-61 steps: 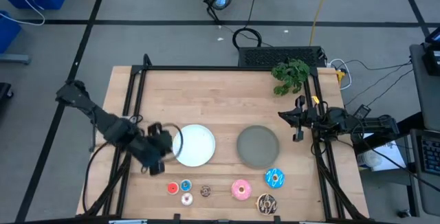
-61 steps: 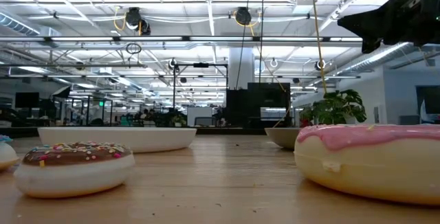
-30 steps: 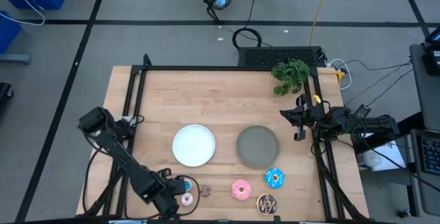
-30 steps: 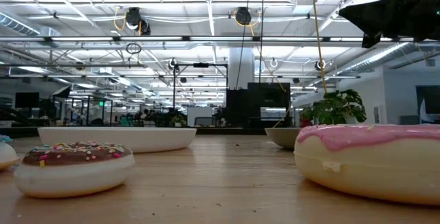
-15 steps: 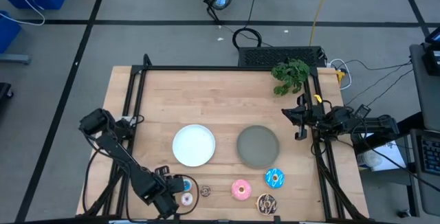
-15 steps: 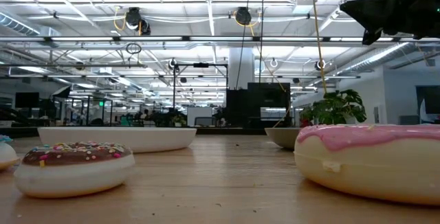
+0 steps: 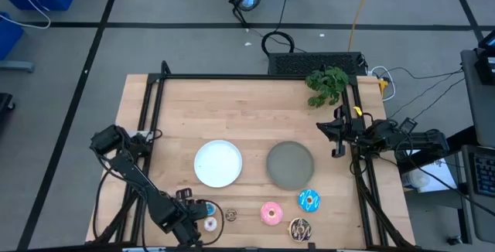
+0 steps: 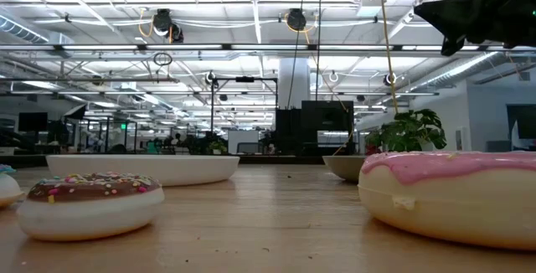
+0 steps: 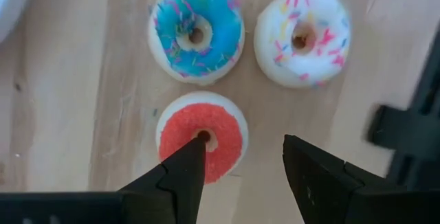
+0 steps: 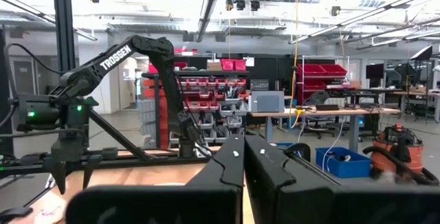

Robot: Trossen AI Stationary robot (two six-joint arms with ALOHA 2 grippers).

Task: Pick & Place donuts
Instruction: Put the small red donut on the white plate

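Observation:
Near the table's front left lie three tiny donuts: red (image 9: pixel 218 122), blue (image 9: pixel 196 35) and white (image 9: pixel 302 38). A tiny brown one (image 7: pixel 230 216) lies beside them. Further right are the pink (image 7: pixel 271 212), blue sprinkled (image 7: pixel 308 200) and chocolate (image 7: pixel 299 228) donuts. My left gripper (image 9: pixel 244 152) is open and points down over the red donut. One fingertip is over its hole and the other is over bare wood beside it. My right gripper (image 10: pixel 244 148) is shut and waits at the table's right edge (image 7: pixel 334 137). My left gripper comes at the red donut from above. One fingertip (image 9: pixel 192 159) shows over the donut's hole (image 9: pixel 205 137). Whether it touches the donut, I cannot tell. The donut lies flat on the table.
A white plate (image 7: pixel 218 163) and a grey plate (image 7: pixel 290 165) sit mid-table, beyond the row of donuts. A green plant (image 7: pixel 327 86) stands at the far right corner. A black frame (image 7: pixel 232 76) borders the table's far and side edges.
My left gripper has come from beside the white plate toward the table's near edge, down over the tiny donuts. It is still moving, and its fingers have opened. No donut has moved.

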